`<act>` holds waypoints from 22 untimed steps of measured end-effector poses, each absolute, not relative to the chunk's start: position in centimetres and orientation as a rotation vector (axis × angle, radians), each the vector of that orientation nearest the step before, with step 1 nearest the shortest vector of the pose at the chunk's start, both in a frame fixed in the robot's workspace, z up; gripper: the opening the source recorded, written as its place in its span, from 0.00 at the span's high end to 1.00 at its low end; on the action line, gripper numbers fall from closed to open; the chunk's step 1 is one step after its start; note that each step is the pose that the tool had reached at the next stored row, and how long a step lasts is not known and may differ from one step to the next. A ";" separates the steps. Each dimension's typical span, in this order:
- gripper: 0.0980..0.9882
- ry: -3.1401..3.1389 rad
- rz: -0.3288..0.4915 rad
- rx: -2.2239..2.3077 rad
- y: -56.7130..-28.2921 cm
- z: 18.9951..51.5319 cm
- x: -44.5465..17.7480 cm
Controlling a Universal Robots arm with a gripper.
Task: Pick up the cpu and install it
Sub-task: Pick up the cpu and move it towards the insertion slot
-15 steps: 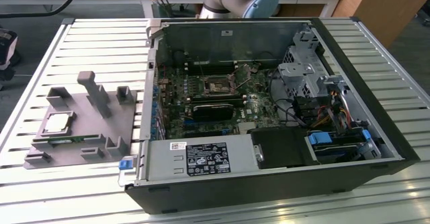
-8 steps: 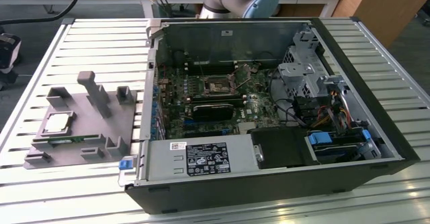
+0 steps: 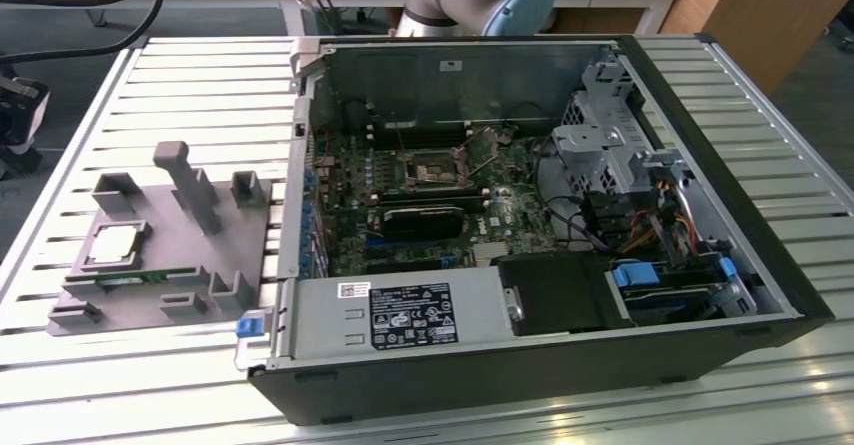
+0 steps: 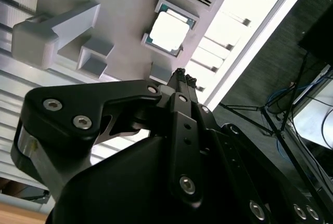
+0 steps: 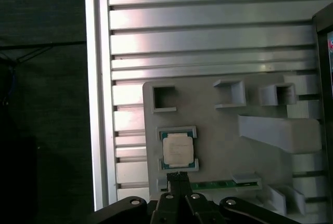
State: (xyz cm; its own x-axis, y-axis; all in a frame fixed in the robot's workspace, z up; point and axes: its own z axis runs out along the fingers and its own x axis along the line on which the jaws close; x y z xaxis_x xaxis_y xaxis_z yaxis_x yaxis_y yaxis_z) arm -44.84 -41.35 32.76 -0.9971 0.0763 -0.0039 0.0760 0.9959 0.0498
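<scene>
Item under inspection: the cpu (image 5: 178, 148) lies flat, metal top up, in a shallow framed pocket of the grey plastic fixture (image 5: 223, 135). The fixture sits on the slatted aluminium table (image 3: 134, 395), to the exterior view's left of the open computer case (image 3: 534, 380). The gripper (image 5: 178, 176) hangs above the fixture just beside the chip, fingers pressed together and carrying nothing. Handling assessment: the chip appears light, thin and rigid. Its smooth lid is likely to be slippery, and its underside and corners are probably easy to damage. The best hold looks to be on two opposite edges where the pocket frame leaves the sides open, with light pressure. Surroundings: a green memory stick (image 5: 223, 185) rests on edge in a slot close to the pocket. Raised fixture blocks and a tall post (image 3: 180, 180) stand further off; none of them covers the chip. Inside the case, the motherboard (image 3: 400, 210) carries the processor socket (image 3: 438, 172), with loose cables (image 3: 574, 215) and a drive cage (image 3: 601, 135) beside it and the power supply (image 3: 400, 315) along the near wall.
</scene>
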 end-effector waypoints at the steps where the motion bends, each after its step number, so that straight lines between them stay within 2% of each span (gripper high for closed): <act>1: 0.99 3.132 0.078 0.120 -41.4 32.6 -44.8; 14: 0.98 3.133 0.078 0.119 -41.7 30.5 -44.7; 15: 0.93 3.133 0.078 0.119 -41.7 30.3 -44.6; 16: 0.93 3.133 0.078 0.119 -41.7 30.1 -44.5; 17: 0.85 3.133 0.078 0.117 -41.7 29.9 -44.4; 18: 0.85 3.133 0.078 0.116 -41.7 29.7 -44.4; 20: 0.72 3.133 0.078 0.113 -41.7 29.4 -44.3; 21: 0.72 3.133 0.078 0.113 -41.7 29.2 -44.3; 22: 0.65 3.133 0.078 0.113 -41.7 29.0 -44.3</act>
State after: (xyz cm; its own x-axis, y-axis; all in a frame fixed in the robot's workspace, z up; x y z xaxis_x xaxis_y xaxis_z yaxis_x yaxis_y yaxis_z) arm -44.31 -41.69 29.02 -0.9974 0.0720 -0.0040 0.0717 0.9962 0.0499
